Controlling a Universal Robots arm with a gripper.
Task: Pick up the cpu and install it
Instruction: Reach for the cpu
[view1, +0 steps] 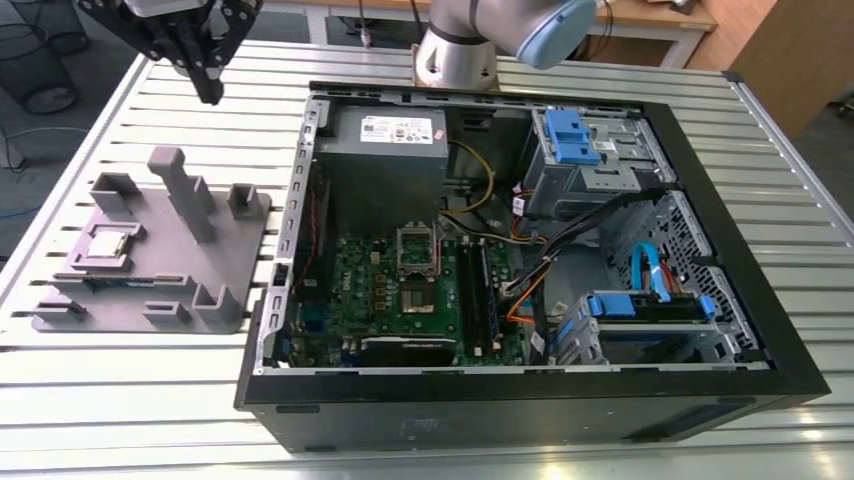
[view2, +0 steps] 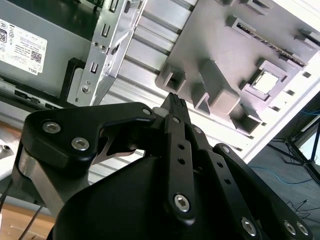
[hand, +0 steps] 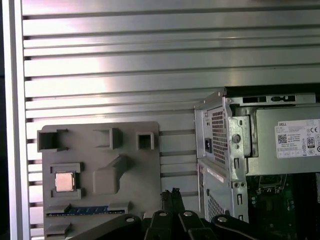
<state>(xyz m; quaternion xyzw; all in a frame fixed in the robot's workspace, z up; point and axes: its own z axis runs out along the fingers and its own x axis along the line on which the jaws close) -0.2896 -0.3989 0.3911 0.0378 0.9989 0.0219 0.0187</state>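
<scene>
The cpu (view1: 111, 243) lies flat in a square recess of the grey fixture (view1: 234, 270) on the table (view1: 134, 400), beside the open case (view1: 534, 410). The jaws are closed (holding nothing) and hang above the table, well apart from the cpu.

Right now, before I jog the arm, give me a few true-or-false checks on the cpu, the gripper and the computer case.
1. The cpu lies in a pocket of the grey fixture. True.
2. The gripper is holding the cpu. False: it is shut on nothing and hangs above the table, apart from the fixture.
3. The computer case lies open with its motherboard showing. True.
4. The fixture sits inside the case. False: it rests on the slatted table, on the exterior view's left of the case.
</scene>
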